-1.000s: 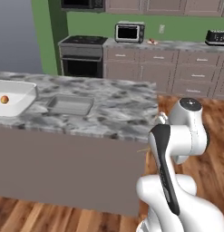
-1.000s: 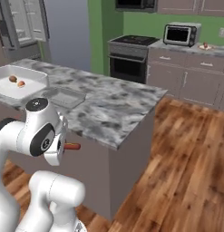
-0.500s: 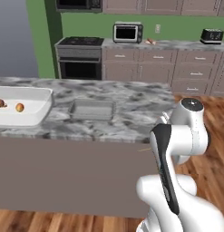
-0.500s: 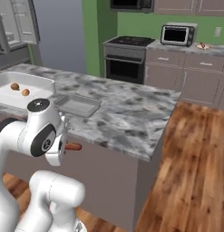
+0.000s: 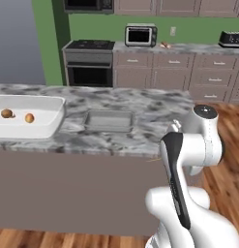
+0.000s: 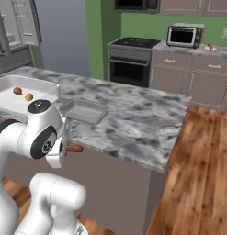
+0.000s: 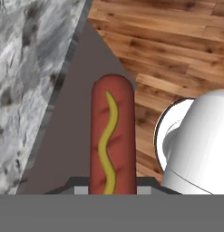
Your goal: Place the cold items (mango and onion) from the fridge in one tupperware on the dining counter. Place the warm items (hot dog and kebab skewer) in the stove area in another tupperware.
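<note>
Base has driven along the table (image 5: 140,140) over the last second: both base views slide sideways, and the white tub (image 5: 24,118) with the two cold items in it comes further into frame at the left; the things themselves have not moved, only the cameras. Judgement: this is the carry leg for the first warm item, with the robot lining up on the empty grey tub (image 5: 109,120) near the table's middle. The jaws stay closed on the hot dog (image 7: 111,136), gripped at one end so its length sticks out ahead of the hand, held off the table's near edge and below its top. The hand view gives the detail: mustard stripe, table edge to the left, wood floor beyond. The right base view shows the hot dog (image 6: 74,148) poking out from the gripper, just short of the table front. The left base view has the arm's body in front of it, but gives both tubs side by side. Kebab skewer not made out.
</note>
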